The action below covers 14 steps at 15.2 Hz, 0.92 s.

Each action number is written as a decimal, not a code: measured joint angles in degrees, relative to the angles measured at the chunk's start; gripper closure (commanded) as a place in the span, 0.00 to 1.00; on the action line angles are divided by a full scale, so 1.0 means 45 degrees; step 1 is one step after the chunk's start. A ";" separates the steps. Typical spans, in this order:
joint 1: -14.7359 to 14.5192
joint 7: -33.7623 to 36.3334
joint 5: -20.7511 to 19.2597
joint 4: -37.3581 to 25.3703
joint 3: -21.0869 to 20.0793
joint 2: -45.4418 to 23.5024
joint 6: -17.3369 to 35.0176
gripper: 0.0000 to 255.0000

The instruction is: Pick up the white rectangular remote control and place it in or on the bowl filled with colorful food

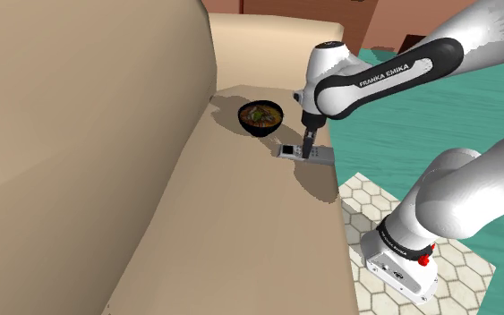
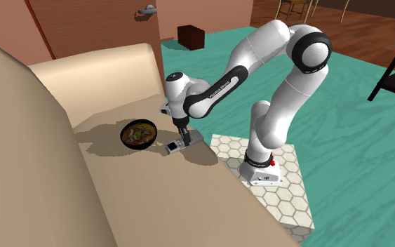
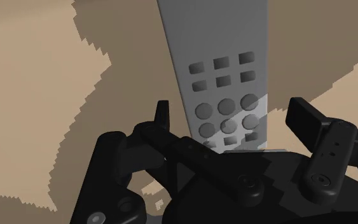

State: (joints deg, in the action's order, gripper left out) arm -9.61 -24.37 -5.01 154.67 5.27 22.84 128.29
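Tan couch seat [image 1: 241, 224], dark bowl [image 1: 260, 131] of food [image 1: 259, 114] near remote [image 1: 287, 150]

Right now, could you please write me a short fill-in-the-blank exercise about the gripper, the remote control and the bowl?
1. The gripper is ____ (open or shut), with one finger on either side of the remote control.
2. The remote control lies ____ (inside or beside) the bowl of colourful food.
3. Both rest on the seat of the sofa, whose colour is ____ (beige or green).
Missing words: open; beside; beige.
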 measured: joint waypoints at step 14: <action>0.0006 -0.0003 -0.0020 0.0230 0.0028 -0.0335 0.0576 1.00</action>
State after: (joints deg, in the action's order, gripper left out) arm -9.58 -24.38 -5.10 155.71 5.40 21.33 130.89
